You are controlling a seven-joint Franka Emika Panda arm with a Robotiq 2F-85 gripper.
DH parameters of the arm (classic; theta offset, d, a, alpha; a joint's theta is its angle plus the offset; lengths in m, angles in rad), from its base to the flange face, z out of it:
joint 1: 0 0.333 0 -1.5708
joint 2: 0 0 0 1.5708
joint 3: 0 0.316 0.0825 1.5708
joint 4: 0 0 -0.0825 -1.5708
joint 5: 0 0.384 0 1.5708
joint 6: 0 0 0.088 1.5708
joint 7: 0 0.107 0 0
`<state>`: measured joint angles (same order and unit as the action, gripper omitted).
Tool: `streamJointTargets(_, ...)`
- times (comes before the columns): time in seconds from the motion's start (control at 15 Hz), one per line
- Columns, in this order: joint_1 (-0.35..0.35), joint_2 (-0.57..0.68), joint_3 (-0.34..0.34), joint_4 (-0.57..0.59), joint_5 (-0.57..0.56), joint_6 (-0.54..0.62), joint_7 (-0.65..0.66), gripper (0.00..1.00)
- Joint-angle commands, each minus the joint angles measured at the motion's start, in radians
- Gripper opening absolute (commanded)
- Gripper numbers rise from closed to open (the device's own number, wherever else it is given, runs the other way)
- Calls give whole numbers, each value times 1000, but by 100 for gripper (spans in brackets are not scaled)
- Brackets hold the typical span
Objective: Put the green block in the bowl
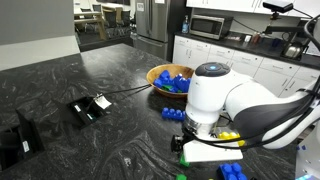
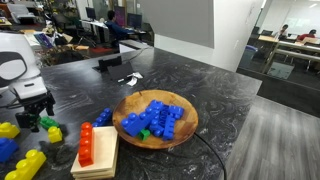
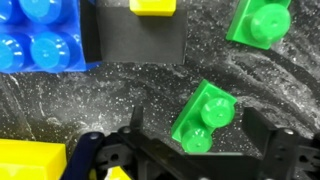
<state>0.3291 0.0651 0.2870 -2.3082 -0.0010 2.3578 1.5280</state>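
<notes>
The green block (image 3: 208, 115), a two-stud bright green brick, lies tilted on the dark speckled counter. In the wrist view my gripper (image 3: 198, 128) is open, with one finger on each side of the block and not touching it. In an exterior view the gripper (image 2: 35, 108) hangs low over the counter, with the green block (image 2: 46, 122) just beneath it. The tan wooden bowl (image 2: 190, 115) holds several blue bricks and a small green piece. It also shows at the back in an exterior view (image 1: 153, 72). The bowl stands well away from the gripper.
Another green brick (image 3: 260, 22), a blue brick (image 3: 40, 35) and yellow bricks (image 3: 153, 6) lie near the gripper. A flat wooden tray (image 2: 100, 165) carries a red brick (image 2: 87, 145). A loose blue brick lies by the tray and the bowl. Black devices (image 1: 90, 108) sit on the counter.
</notes>
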Motion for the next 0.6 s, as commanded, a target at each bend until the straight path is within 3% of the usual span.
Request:
streamJointTargets(0.0, 1, 7, -5, -4, -32, 23, 58, 80)
streamJointTargets(0.53, 2, 5, -3, -6, -50, 24, 88, 26)
